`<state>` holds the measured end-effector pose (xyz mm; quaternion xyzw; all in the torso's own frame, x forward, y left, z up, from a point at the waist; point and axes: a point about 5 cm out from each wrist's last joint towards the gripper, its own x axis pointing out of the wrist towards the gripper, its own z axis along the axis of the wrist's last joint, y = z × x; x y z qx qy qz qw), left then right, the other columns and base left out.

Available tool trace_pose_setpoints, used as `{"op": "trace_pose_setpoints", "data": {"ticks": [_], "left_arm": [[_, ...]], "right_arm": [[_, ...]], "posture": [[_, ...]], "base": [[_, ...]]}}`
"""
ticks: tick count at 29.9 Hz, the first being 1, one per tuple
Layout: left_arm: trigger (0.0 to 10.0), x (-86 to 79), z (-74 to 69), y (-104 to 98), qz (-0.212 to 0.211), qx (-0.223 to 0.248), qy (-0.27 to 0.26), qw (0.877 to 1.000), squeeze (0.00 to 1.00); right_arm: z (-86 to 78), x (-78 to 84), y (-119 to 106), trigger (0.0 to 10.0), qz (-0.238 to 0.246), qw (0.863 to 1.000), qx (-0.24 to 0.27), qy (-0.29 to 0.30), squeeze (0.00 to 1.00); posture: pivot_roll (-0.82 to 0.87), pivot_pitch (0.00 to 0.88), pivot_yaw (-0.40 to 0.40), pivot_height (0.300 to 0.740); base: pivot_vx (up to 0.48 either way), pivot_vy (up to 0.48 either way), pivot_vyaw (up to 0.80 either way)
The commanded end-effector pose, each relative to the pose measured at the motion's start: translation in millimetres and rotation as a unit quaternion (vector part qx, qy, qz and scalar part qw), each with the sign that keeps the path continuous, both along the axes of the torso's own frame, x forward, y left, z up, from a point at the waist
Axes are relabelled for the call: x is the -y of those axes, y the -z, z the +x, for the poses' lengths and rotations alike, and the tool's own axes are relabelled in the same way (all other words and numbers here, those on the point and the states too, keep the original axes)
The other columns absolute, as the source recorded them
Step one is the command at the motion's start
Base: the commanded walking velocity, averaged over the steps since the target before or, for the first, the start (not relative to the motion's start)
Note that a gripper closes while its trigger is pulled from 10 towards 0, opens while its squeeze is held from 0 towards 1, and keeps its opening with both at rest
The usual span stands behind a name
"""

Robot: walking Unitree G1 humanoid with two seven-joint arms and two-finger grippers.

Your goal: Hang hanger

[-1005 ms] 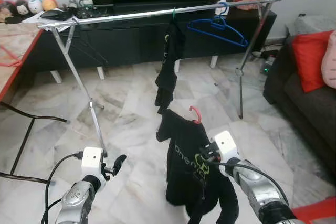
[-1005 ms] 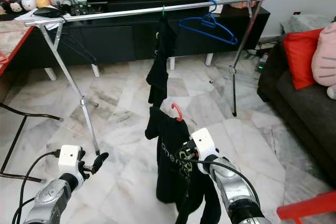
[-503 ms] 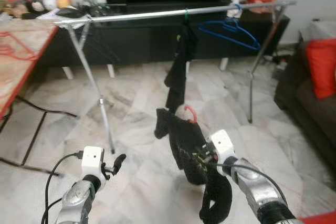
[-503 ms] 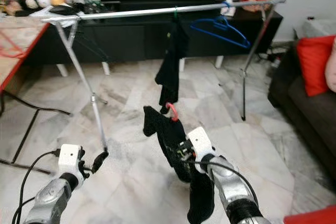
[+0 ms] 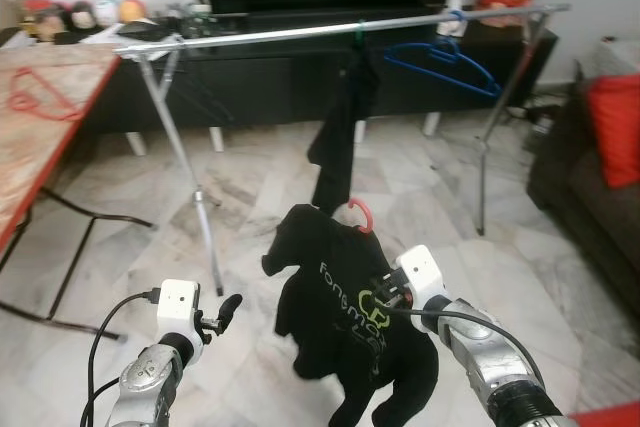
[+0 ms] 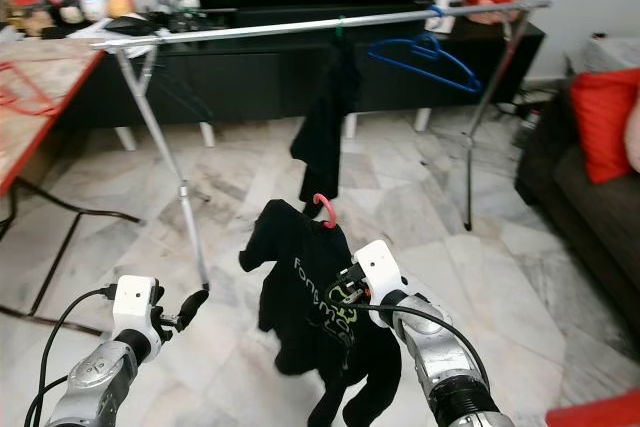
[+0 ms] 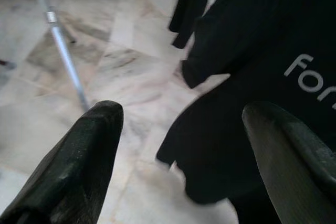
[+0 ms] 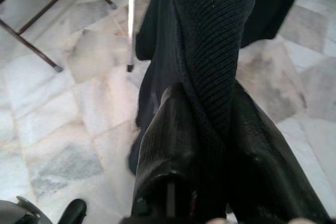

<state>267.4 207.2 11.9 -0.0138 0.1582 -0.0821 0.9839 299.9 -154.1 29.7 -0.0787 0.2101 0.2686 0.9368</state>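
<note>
A red cushion (image 5: pixel 611 128) lies on the dark sofa (image 5: pixel 585 197), soft toys (image 5: pixel 85 15) line the black TV cabinet (image 5: pixel 250 82).

- Clothes rail (image 5: pixel 300 31): shiny, smooth silver metal.
- Black T-shirt (image 5: pixel 340 317): matt cloth, ribbed knit in the right wrist view.
- Hanger hook (image 5: pixel 362 213): glossy red plastic.
- Blue hanger (image 5: pixel 445 57): smooth plastic.
- Floor (image 5: pixel 250 197): polished, veined marble.

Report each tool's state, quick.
Left tool: open, holding nothing.
Right tool: shut on black printed T-shirt with red plastic hanger.

Marble floor (image 5: pixel 250 187), silver rack (image 5: pixel 340 27) standing on it, sofa (image 5: pixel 590 197) alongside
</note>
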Motion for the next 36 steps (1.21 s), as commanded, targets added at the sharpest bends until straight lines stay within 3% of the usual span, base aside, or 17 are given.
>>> {"op": "trace_pose_setpoints", "data": {"ticks": [1,27,33,35,36], "left_arm": [[10.0,2.9,1.2,-0.6,-0.007,-0.002,0.004,1.000,0.00],[10.0,3.9,0.5,-1.5,-0.008,-0.002,0.016,1.000,0.00],[10.0,3.4,4.1,-5.7,-0.007,0.000,0.031,0.999,0.00],[10.0,8.8,5.1,-8.1,-0.004,-0.009,0.088,0.996,0.00],[10.0,8.8,5.1,-8.1,-0.004,-0.009,0.088,0.996,0.00]], "right_arm": [[6.8,-0.8,-8.5,10.0,0.002,1.000,0.017,-0.001,0.00],[8.0,0.1,-11.8,10.0,-0.002,1.000,0.018,-0.018,0.00],[2.7,-2.0,-16.7,10.0,-0.008,0.994,0.013,-0.108,0.00],[-1.3,4.1,-22.9,10.0,-0.031,0.983,0.008,-0.182,0.00],[-1.3,4.1,-22.9,10.0,-0.031,0.983,0.008,-0.182,0.00]], "posture": [[-0.03,0.000,-0.005,0.740],[-0.03,0.000,-0.006,0.740],[-0.03,0.000,-0.006,0.740],[-0.03,0.000,-0.008,0.740],[-0.03,0.000,-0.008,0.740]], "base": [[0.000,0.000,-0.78],[0.000,0.092,-0.74],[0.000,0.000,0.00],[0.000,0.000,0.00],[0.000,0.000,0.00]]}}
